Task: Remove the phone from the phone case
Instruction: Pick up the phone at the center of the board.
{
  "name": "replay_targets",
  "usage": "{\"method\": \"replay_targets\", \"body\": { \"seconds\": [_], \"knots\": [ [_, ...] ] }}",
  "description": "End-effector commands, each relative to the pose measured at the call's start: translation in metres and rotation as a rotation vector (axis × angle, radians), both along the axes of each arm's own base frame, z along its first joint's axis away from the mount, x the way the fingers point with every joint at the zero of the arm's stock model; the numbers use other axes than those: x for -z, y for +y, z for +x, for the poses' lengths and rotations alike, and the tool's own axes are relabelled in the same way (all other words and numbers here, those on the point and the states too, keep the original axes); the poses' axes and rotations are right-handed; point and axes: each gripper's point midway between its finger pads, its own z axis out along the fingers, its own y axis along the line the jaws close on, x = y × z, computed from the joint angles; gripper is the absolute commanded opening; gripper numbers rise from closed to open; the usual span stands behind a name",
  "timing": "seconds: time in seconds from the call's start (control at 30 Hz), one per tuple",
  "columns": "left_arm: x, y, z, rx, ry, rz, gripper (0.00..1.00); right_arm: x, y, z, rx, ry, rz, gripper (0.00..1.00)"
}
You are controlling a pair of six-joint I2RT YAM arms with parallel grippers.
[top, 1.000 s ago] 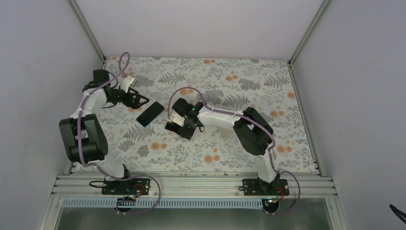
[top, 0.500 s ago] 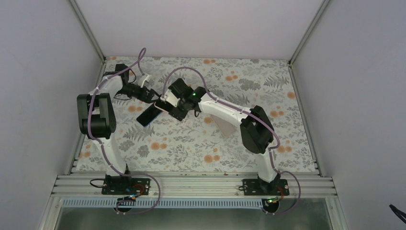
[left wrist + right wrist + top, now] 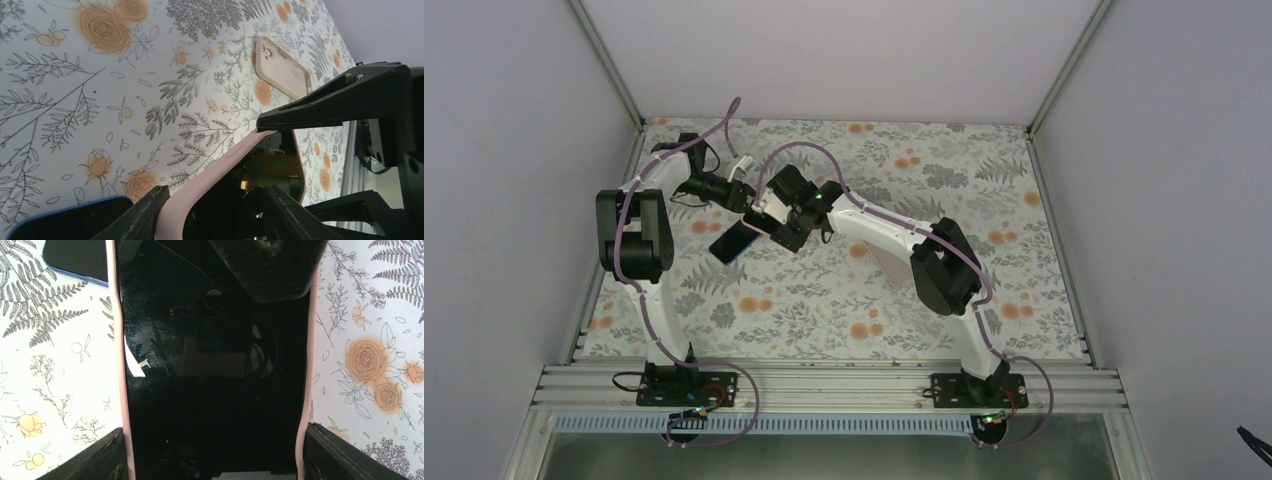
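Observation:
My right gripper (image 3: 769, 215) is shut across the width of a black-screened phone (image 3: 210, 390) in a pink phone case (image 3: 116, 340), held above the table. Its fingers (image 3: 100, 455) press on both pink side edges. My left gripper (image 3: 746, 195) meets the far end of the phone from the left. In the left wrist view its jaws (image 3: 215, 215) stand either side of that end. The pink case (image 3: 220, 165) bends away from the phone (image 3: 270, 170) and lies against one finger (image 3: 145, 215). Contact at the other finger is lost in shadow.
A second dark phone with a blue rim (image 3: 736, 240) lies on the floral tablecloth just below the grippers, seen also in the wrist views (image 3: 75, 260) (image 3: 60, 220). An empty beige phone case (image 3: 282, 67) lies flat further right (image 3: 889, 262).
The right gripper carried the cased phone up and toward the far side of the table, beside the blue-rimmed phone. The left arm swung in to meet it and its jaws narrowed around the case's end.

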Motion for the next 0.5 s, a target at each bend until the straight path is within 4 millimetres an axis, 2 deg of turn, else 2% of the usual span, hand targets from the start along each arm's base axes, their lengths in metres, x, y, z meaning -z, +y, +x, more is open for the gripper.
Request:
{"method": "replay_targets", "body": {
  "seconds": [0.0,0.07,0.17,0.3,0.37,0.4,0.47],
  "knots": [
    [-0.011,-0.013,-0.017,0.047,0.058,-0.09,0.46,-0.032,0.006,0.028,0.046,-0.113,0.087,0.49],
    [-0.011,-0.014,-0.019,0.051,0.065,-0.096,0.41,-0.035,0.005,0.031,0.049,-0.119,0.09,0.49],
    [-0.012,-0.016,-0.021,0.062,0.076,-0.12,0.26,-0.039,0.004,0.034,0.054,-0.132,0.092,0.49],
    [-0.016,-0.027,-0.03,0.111,0.087,-0.143,0.2,-0.042,0.004,0.041,0.064,-0.163,0.083,0.48],
    [-0.019,-0.031,-0.033,0.127,0.076,-0.136,0.08,-0.044,0.005,0.042,0.063,-0.171,0.082,0.48],
    [-0.021,-0.032,-0.033,0.132,0.064,-0.132,0.03,-0.045,0.004,0.042,0.064,-0.17,0.081,0.49],
    [-0.025,-0.033,-0.035,0.153,0.037,-0.133,0.02,-0.045,0.003,0.039,0.057,-0.158,0.079,0.56]
  ]
}}
